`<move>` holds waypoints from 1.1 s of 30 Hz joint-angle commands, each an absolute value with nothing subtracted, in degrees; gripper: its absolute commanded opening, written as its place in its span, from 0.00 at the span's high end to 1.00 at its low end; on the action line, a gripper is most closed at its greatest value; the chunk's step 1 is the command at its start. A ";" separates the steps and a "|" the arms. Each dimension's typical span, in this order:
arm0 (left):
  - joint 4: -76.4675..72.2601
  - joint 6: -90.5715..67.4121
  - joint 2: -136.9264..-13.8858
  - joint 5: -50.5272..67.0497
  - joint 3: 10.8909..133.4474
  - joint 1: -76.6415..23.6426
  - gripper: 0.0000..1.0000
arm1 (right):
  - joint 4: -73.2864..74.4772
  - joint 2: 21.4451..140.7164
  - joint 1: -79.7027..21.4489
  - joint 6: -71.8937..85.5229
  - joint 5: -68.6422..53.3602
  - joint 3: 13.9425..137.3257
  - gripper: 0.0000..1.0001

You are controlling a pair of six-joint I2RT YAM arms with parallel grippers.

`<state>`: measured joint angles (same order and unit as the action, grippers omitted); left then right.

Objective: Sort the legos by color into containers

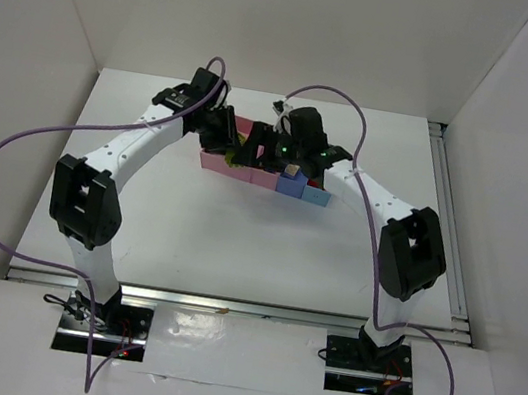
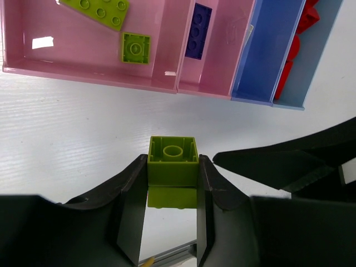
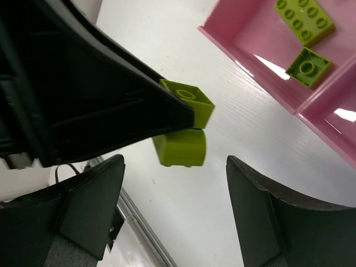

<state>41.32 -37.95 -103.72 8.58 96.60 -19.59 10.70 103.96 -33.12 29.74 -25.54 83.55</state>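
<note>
My left gripper (image 2: 173, 173) is shut on a yellow-green lego (image 2: 173, 159), hollow side towards the camera, just in front of the containers (image 2: 89, 72). A second yellow-green shape (image 2: 172, 198) sits right under it; I cannot tell whether it is a brick or a reflection. The wide pink bin holds a green plate (image 2: 100, 10) and a small green brick (image 2: 136, 48). The narrow pink bin holds a dark blue brick (image 2: 197, 30). The outer light blue bin holds red bricks (image 2: 295, 47). My right gripper (image 3: 175, 194) is open and empty, beside the held lego (image 3: 189, 102).
The two grippers are close together over the bin row (image 1: 214, 161) at the table's middle back. A whitish brick (image 1: 292, 171) lies in a light blue bin (image 1: 317, 197). The left gripper's dark finger (image 3: 111, 83) fills the upper left of the right wrist view.
</note>
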 commanded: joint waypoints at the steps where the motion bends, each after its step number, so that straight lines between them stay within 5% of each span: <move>1: 41.57 -38.94 -101.07 9.05 99.23 -19.42 1.00 | 6.95 102.04 -32.78 31.73 -24.78 82.71 0.21; 11: 40.34 -38.94 -101.07 11.78 98.61 -19.42 1.00 | -5.62 104.24 -31.73 36.83 -32.42 79.80 0.28; 18: 40.34 -38.41 -101.07 12.30 98.61 -19.42 1.00 | -6.77 106.95 -31.73 37.88 -33.57 82.00 0.46; 23: 39.81 -38.41 -101.07 13.62 99.75 -18.90 1.00 | -6.68 107.67 -31.73 37.88 -34.72 81.83 0.84; 33: 39.29 -40.25 -104.67 13.27 100.99 -17.75 1.00 | 7.65 104.51 -32.26 29.62 -23.91 80.00 0.91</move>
